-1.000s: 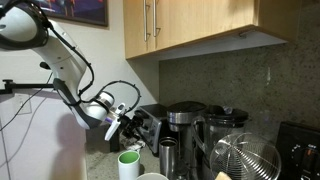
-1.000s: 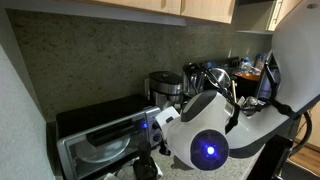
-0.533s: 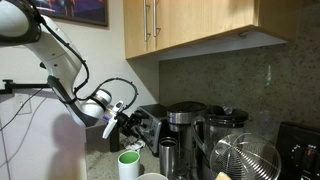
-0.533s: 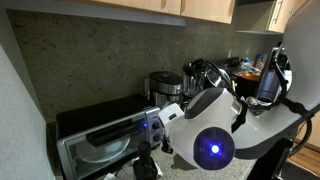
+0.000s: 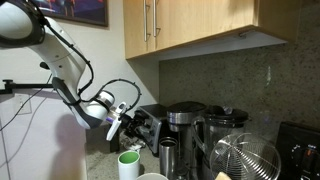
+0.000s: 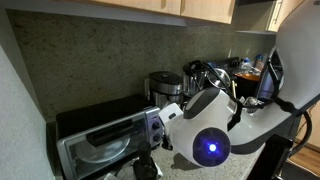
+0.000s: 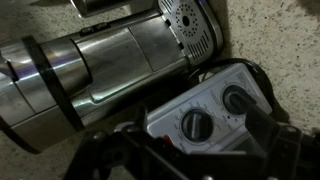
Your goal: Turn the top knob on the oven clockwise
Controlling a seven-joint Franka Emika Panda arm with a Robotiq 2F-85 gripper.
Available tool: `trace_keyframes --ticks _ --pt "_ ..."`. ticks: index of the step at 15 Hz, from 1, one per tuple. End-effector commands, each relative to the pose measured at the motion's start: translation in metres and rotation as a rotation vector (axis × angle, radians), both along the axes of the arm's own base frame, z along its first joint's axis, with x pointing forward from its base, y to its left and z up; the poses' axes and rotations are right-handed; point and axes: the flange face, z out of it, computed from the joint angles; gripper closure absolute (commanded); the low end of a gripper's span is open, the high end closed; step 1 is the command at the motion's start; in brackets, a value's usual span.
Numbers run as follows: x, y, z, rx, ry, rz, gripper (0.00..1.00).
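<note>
The oven [image 6: 93, 115] is a low silver-grey toaster oven with a black top; in an exterior view [image 5: 150, 119] it sits behind my hand. My gripper [image 5: 127, 123] is at its control panel [image 7: 205, 110], and it shows beside the oven's front in an exterior view [image 6: 158, 128]. The wrist view shows two dark knobs: one [image 7: 196, 124] lies between my open fingers [image 7: 197, 132] and is untouched, the other [image 7: 236, 99] is partly behind one finger. I cannot tell which knob is the top one.
A black-and-steel coffee maker [image 5: 183, 123] stands right beside the oven and fills the upper wrist view [image 7: 100, 65]. A green cup [image 5: 129, 163] stands below my hand. A blender [image 5: 225, 130] and a wire basket [image 5: 247, 160] stand further along. Cabinets [image 5: 190, 25] hang overhead.
The arm wobbled slightly and is back near where it was. The gripper stays open at the control panel.
</note>
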Motion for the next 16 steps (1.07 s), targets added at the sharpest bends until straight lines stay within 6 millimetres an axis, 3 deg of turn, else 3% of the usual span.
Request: trace_keyframes --ticks 1,14,16 --pt "0.013 0.001 -0.004 0.008 -0.014 0.023 0.0" --pt "0.045 0.015 -0.03 0.007 -0.079 0.037 0.0" --pt "0.048 0.015 -0.032 0.002 -0.09 0.031 0.26"
